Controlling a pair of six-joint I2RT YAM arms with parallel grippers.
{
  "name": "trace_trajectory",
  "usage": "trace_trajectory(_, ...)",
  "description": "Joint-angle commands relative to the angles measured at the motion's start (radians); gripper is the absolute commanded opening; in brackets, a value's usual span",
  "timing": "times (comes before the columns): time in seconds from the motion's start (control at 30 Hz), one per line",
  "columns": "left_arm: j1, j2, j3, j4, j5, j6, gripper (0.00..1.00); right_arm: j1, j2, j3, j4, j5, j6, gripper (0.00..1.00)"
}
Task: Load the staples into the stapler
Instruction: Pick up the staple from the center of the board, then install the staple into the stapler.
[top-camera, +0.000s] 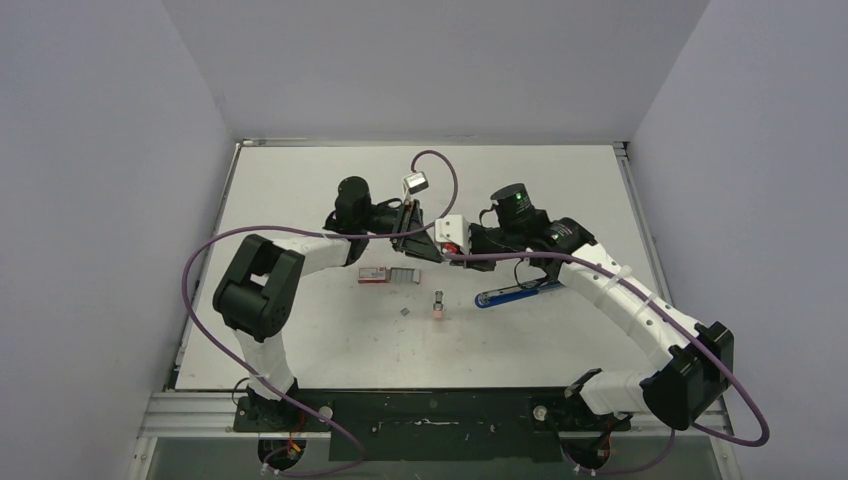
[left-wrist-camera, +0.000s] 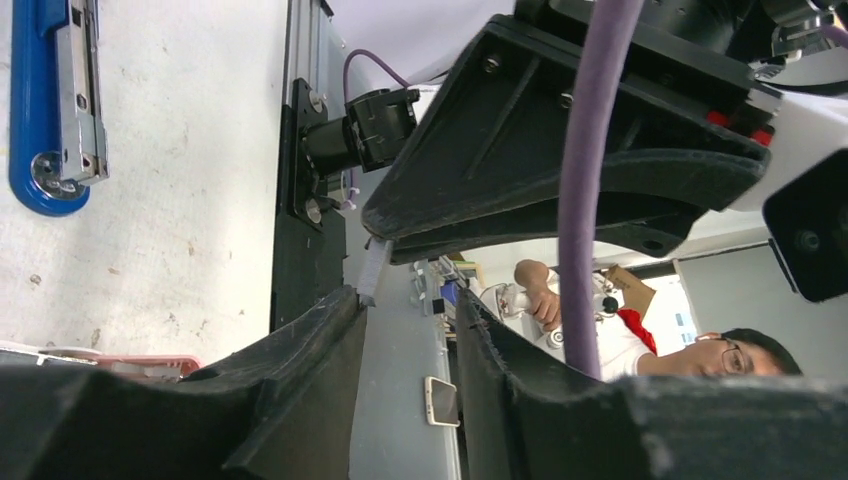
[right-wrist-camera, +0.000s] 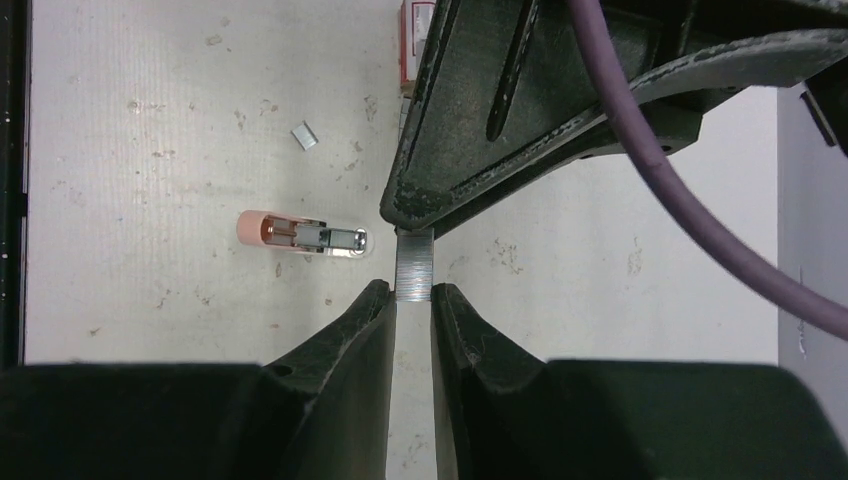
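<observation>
Staple strip (right-wrist-camera: 413, 262) pinched in right gripper (right-wrist-camera: 411, 290); only left wrist view shows left gripper (left-wrist-camera: 411, 296) spread.

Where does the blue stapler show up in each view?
Top external: stapler right of centre, beneath the right arm.
Left wrist: top-left corner.
Right wrist: not in view.
Shared landmark: staple strip, near mid-frame in both wrist views.
</observation>
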Motion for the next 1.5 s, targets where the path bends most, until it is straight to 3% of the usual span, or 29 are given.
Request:
trace_trajectory(0.0,0.022,-0.019,-0.014,0.217,-0.006,-0.038,0.4,-0.03,-0.016,-0.003,-0.023,-0.007,-0.024,0.09)
trace_trajectory(0.3,0.172,0.044,0.005,0.663,-0.003,-0.245,0.47,-0.181,-0.001,0.027,-0.355,0.018,-0.207,0.08)
trace_trajectory(0.43,0.202,0.088,0.03,0.751,0.016,-0.318,0.46,-0.25,0.043,0.051,-0.461,0.066,-0.3,0.08)
trace_trajectory(0.53,0.201,0.085,0.042,0.727,0.01,-0.323,0.43,-0.289,0.073,0.072,-0.49,0.081,-0.336,0.08)
trace_trajectory(0.6,0.204,0.052,0.044,0.586,-0.012,-0.252,0.42,-0.295,0.089,0.084,-0.487,0.077,-0.334,0.08)
trace_trajectory(0.67,0.211,-0.019,0.038,0.211,-0.069,-0.009,0.42,-0.293,0.101,0.09,-0.467,0.064,-0.316,0.08)
trace_trajectory(0.77,0.22,-0.146,0.15,-0.752,-0.241,0.678,0.44,-0.291,0.12,0.088,-0.449,0.051,-0.301,0.08)
trace_trajectory(0.8,0.217,-0.164,0.208,-0.981,-0.298,0.861,0.46,-0.29,0.127,0.088,-0.448,0.054,-0.301,0.08)
trace_trajectory(0.83,0.217,-0.176,0.232,-1.068,-0.328,0.938,0.47,-0.288,0.135,0.089,-0.451,0.059,-0.304,0.08)
trace_trajectory(1.27,0.249,-0.353,0.123,-1.122,-0.59,1.238,0.57,-0.283,0.273,0.121,-0.585,0.12,-0.466,0.08)
trace_trajectory(1.47,0.25,-0.416,0.104,-1.127,-0.628,1.37,0.64,-0.286,0.334,0.103,-0.58,0.099,-0.527,0.08)
